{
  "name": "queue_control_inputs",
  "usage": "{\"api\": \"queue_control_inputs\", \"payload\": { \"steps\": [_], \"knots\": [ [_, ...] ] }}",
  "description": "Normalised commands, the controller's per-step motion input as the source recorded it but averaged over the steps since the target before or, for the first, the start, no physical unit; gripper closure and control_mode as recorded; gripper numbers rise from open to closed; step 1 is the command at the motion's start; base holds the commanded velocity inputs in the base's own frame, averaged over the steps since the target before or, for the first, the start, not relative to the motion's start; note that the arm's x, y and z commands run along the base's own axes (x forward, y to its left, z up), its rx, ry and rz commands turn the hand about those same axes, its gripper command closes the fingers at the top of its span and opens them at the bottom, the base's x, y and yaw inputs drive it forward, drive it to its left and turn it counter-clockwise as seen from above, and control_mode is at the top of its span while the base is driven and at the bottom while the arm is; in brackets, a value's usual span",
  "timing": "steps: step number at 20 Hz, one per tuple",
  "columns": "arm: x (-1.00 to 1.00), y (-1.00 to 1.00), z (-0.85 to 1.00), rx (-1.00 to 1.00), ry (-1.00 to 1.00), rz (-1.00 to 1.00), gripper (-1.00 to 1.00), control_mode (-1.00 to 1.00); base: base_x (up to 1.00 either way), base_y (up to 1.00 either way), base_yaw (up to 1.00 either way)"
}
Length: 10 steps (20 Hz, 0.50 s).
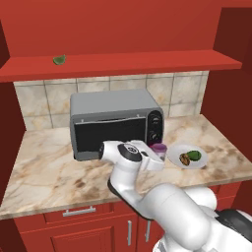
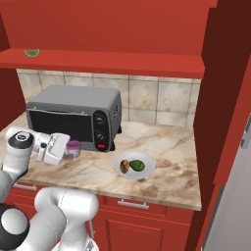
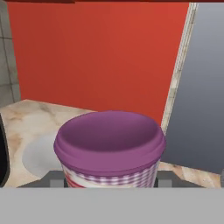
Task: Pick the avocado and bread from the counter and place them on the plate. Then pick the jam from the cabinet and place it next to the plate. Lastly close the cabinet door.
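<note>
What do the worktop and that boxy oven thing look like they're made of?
The counter looks like polished marble: beige-brown with darker veins and a thick edge. The toaster oven looks like brushed grey metal with a dark, glassy door and black knobs. Everything is rendered, so these are looks only.

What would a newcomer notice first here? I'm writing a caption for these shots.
The purple jam fills the hand view, held at the claw just in front of the grey toaster oven. To its right on the counter sits the plate carrying the avocado and the bread. A small green piece lies up on the red cabinet shelf.
</note>
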Motion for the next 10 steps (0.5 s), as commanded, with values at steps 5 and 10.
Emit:
{"api": "queue_control_inputs", "payload": {
  "steps": [5,10],
  "knots": [
    [0.0,-0.09,-0.11,0.07,0.0,0.0,1.0,-1.0,0.0,0.0,0.0],
    [0.08,-0.06,-0.17,0.05,0.0,0.0,1.0,-1.0,0.0,0.0,0.0]
  ]
}}
